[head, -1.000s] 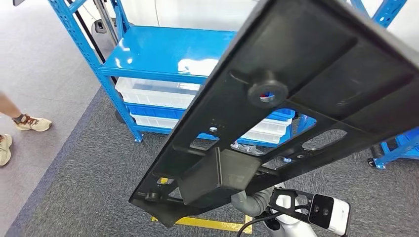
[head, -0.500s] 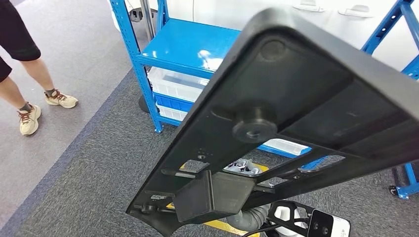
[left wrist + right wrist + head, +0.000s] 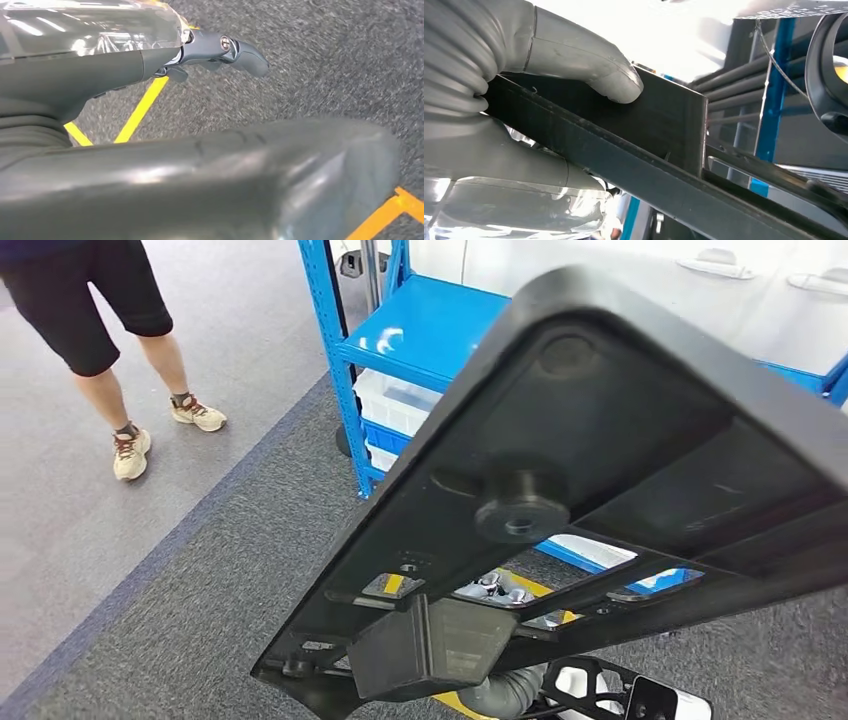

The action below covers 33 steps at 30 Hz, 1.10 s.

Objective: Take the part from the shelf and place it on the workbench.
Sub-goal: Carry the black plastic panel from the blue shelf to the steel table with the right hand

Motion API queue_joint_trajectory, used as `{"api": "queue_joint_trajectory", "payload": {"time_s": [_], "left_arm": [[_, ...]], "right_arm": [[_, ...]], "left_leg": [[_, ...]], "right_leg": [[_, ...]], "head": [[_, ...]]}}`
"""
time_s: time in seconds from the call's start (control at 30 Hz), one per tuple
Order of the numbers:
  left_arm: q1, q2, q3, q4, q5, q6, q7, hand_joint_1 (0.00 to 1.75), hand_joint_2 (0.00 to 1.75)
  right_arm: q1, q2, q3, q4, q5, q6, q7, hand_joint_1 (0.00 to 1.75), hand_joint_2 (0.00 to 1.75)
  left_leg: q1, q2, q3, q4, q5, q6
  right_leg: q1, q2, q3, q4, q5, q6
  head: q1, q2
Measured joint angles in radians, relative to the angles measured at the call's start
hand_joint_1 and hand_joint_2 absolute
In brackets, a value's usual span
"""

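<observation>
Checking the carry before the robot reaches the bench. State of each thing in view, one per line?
black part: off the shelf, carried tilted close to the head camera
right robot hand: grips a bar of the black part, thumb pressed on it
left robot hand: holds nothing, over carpet with yellow floor tape
blue shelf: top level bare, white bins below
person: standing on the floor beside the carpet

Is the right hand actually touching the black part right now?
Touching. In the right wrist view the right hand grips the black part: its thumb presses one face and its fingers wrap the other side.
</observation>
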<state>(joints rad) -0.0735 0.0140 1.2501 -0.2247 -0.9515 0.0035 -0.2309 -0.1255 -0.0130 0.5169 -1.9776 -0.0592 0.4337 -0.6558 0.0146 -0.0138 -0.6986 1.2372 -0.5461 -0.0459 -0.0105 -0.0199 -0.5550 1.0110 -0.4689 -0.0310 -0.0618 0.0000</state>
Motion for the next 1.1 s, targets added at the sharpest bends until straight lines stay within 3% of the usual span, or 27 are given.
{"api": "queue_joint_trajectory", "payload": {"time_s": [0.03, 0.07, 0.1, 0.13, 0.2, 0.27, 0.33, 0.4, 0.47, 0.53, 0.57, 0.6, 0.63, 0.7, 0.77, 0.83, 0.87, 0.93, 0.97, 1.0, 1.07, 1.1], "left_arm": [[0.0, 0.0, 0.0, 0.0, 0.0, 0.0, 0.0, 0.0, 0.0], [0.002, -0.001, 0.0, 0.0, 0.0, 0.0, 0.0, 0.0, 0.0], [0.004, 0.0, 0.0, 0.0, 0.001, 0.0, 0.0, 0.0, 0.0], [0.005, 0.0, 0.0, 0.0, 0.003, 0.0, -0.001, 0.0, 0.0], [0.002, 0.001, 0.003, 0.0, 0.008, 0.001, -0.005, 0.0, 0.0], [0.001, 0.001, 0.008, 0.0, 0.013, 0.003, -0.009, 0.0, 0.0], [0.004, 0.002, 0.013, 0.0, 0.016, 0.006, -0.012, 0.0, 0.0], [0.008, 0.003, 0.016, -0.001, 0.018, 0.011, -0.014, 0.0, 0.0], [0.006, 0.003, 0.018, -0.001, 0.02, 0.017, -0.016, 0.0, 0.0], [0.005, 0.004, 0.019, -0.002, 0.021, 0.02, -0.016, 0.0, 0.0], [0.006, 0.004, 0.019, -0.002, 0.022, 0.02, -0.017, 0.0, 0.0], [0.008, 0.004, 0.02, -0.002, 0.022, 0.021, -0.018, 0.0, 0.0], [0.009, 0.004, 0.02, -0.002, 0.022, 0.021, -0.019, 0.0, 0.0], [0.009, 0.004, 0.022, -0.002, 0.023, 0.021, -0.021, 0.0, 0.0], [0.009, 0.005, 0.025, -0.003, 0.023, 0.021, -0.022, 0.0, 0.0], [0.012, 0.007, 0.028, -0.004, 0.023, 0.021, -0.023, 0.0, 0.0], [0.014, 0.008, 0.03, -0.004, 0.023, 0.021, -0.024, 0.0, 0.0], [0.014, 0.009, 0.033, -0.004, 0.022, 0.021, -0.025, 0.0, 0.0], [0.012, 0.01, 0.033, -0.005, 0.02, 0.019, -0.027, 0.0, 0.0], [0.01, 0.011, 0.033, -0.005, 0.017, 0.017, -0.029, 0.0, 0.0], [0.011, 0.012, 0.033, -0.005, 0.009, 0.012, -0.031, 0.0, 0.0], [0.013, 0.012, 0.033, -0.005, 0.006, 0.01, -0.032, 0.0, 0.0]], "right_arm": [[0.002, 0.0, 0.001, 0.0, 0.0, 0.0, 0.0, 1.75, 1.75], [0.004, 0.0, 0.002, 0.0, 0.0, 0.0, 0.0, 1.75, 1.75], [0.005, 0.0, 0.003, 0.0, -0.001, 0.002, 0.0, 1.75, 1.75], [0.005, 0.0, 0.003, 0.0, -0.002, 0.007, 0.0, 1.75, 1.75], [0.004, 0.002, 0.004, -0.001, -0.007, 0.021, 0.0, 1.75, 1.75], [0.003, 0.007, 0.004, -0.002, -0.012, 0.035, 0.0, 1.75, 1.75], [0.001, 0.013, 0.004, -0.002, -0.016, 0.045, 0.0, 1.75, 1.75], [-0.001, 0.019, 0.004, -0.004, -0.019, 0.053, 0.0, 1.75, 1.75], [0.003, 0.02, 0.004, -0.006, -0.018, 0.062, 0.0, 1.75, 1.75], [0.011, 0.02, 0.003, -0.007, -0.017, 0.072, 0.0, 1.75, 1.75], [0.013, 0.02, 0.003, -0.007, -0.017, 0.076, 0.0, 1.75, 1.75], [0.014, 0.02, 0.003, -0.007, -0.016, 0.078, 0.0, 1.75, 1.75], [0.015, 0.02, 0.003, -0.007, -0.016, 0.079, 0.0, 1.75, 1.75], [0.015, 0.022, 0.003, -0.007, -0.015, 0.082, 0.0, 1.75, 1.75], [0.017, 0.024, 0.003, -0.008, -0.015, 0.084, 0.0, 1.75, 1.75], [0.018, 0.026, 0.003, -0.009, -0.014, 0.084, 0.0, 1.75, 1.75], [0.018, 0.029, 0.003, -0.009, -0.014, 0.084, 0.0, 1.75, 1.75], [0.02, 0.034, 0.002, -0.012, -0.015, 0.086, 0.0, 1.75, 1.75], [0.022, 0.036, 0.002, -0.013, -0.014, 0.087, 0.0, 1.75, 1.75], [0.025, 0.038, 0.001, -0.014, -0.014, 0.088, 0.0, 1.75, 1.75], [0.033, 0.04, 0.0, -0.015, -0.012, 0.089, 0.0, 1.75, 1.75], [0.036, 0.041, -0.001, -0.015, -0.011, 0.089, 0.0, 1.75, 1.75]], "left_leg": [[0.001, 0.004, -0.022, 0.046, -0.013, -0.002], [0.001, 0.006, -0.025, 0.055, -0.007, -0.003], [0.002, 0.01, -0.006, 0.022, 0.017, -0.001], [0.001, 0.021, 0.031, -0.045, 0.051, 0.002], [-0.008, 0.061, 0.102, -0.181, 0.096, 0.018], [-0.017, 0.076, 0.124, -0.231, 0.104, 0.034], [-0.016, 0.054, 0.122, -0.236, 0.11, 0.046], [-0.01, 0.034, 0.126, -0.246, 0.118, 0.056], [-0.007, 0.012, 0.126, -0.251, 0.125, 0.064], [-0.007, -0.012, 0.122, -0.25, 0.127, 0.066], [-0.007, -0.026, 0.121, -0.248, 0.127, 0.066], [-0.007, -0.039, 0.121, -0.246, 0.127, 0.065], [-0.007, -0.053, 0.122, -0.244, 0.126, 0.063], [-0.007, -0.079, 0.117, -0.233, 0.123, 0.056], [-0.005, -0.1, 0.106, -0.225, 0.123, 0.043], [-0.001, -0.118, 0.097, -0.226, 0.127, 0.028], [0.0, -0.107, 0.094, -0.223, 0.124, 0.023], [-0.001, -0.053, 0.068, -0.17, 0.091, 0.013], [-0.001, -0.021, 0.041, -0.113, 0.061, 0.009], [-0.001, -0.005, 0.007, -0.044, 0.028, 0.005], [0.002, 0.004, -0.038, 0.052, -0.003, -0.001], [0.003, 0.007, -0.033, 0.047, 0.008, -0.001]], "right_leg": [[0.001, -0.014, 0.0, 0.0, -0.001, -0.001], [0.002, -0.027, 0.0, 0.001, -0.002, -0.001], [0.003, -0.039, 0.001, 0.001, -0.004, -0.001], [0.004, -0.051, 0.003, 0.001, -0.005, 0.001], [0.009, -0.072, 0.008, 0.002, -0.009, 0.006], [0.013, -0.091, 0.012, 0.001, -0.012, 0.015], [0.013, -0.103, 0.015, 0.0, -0.014, 0.025], [0.01, -0.065, 0.004, 0.031, -0.039, 0.037], [0.005, -0.005, -0.048, 0.143, -0.102, 0.044], [0.004, 0.016, -0.113, 0.271, -0.149, 0.046], [0.003, 0.018, -0.126, 0.293, -0.145, 0.047], [0.002, 0.02, -0.119, 0.272, -0.12, 0.047], [0.0, 0.027, -0.094, 0.216, -0.082, 0.046], [-0.006, 0.071, -0.034, 0.08, -0.019, 0.044], [-0.007, 0.102, -0.011, 0.02, -0.004, 0.039], [-0.004, 0.086, -0.011, 0.015, -0.002, 0.029], [-0.003, 0.074, -0.008, 0.01, 0.001, 0.022], [-0.004, 0.046, -0.003, 0.0, 0.004, 0.01], [-0.003, 0.031, -0.001, -0.001, 0.004, 0.006], [-0.001, 0.016, -0.001, -0.001, 0.003, 0.004], [0.001, -0.015, -0.001, -0.001, 0.0, 0.003], [0.001, -0.029, -0.001, -0.001, -0.001, 0.004]], "head": [[0.0, 0.0], [0.0, 0.0], [0.0, 0.0], [0.0, 0.0], [0.0, 0.0], [0.0, 0.0], [0.0, 0.0], [0.0, 0.0], [0.0, 0.0], [0.0, 0.0], [0.0, 0.0], [0.0, 0.0], [0.0, 0.0], [0.0, 0.0], [0.0, 0.0], [0.0, 0.0], [0.0, 0.0], [0.0, 0.0], [0.0, 0.0], [0.0, 0.0], [0.0, 0.0], [0.0, 0.0]]}}
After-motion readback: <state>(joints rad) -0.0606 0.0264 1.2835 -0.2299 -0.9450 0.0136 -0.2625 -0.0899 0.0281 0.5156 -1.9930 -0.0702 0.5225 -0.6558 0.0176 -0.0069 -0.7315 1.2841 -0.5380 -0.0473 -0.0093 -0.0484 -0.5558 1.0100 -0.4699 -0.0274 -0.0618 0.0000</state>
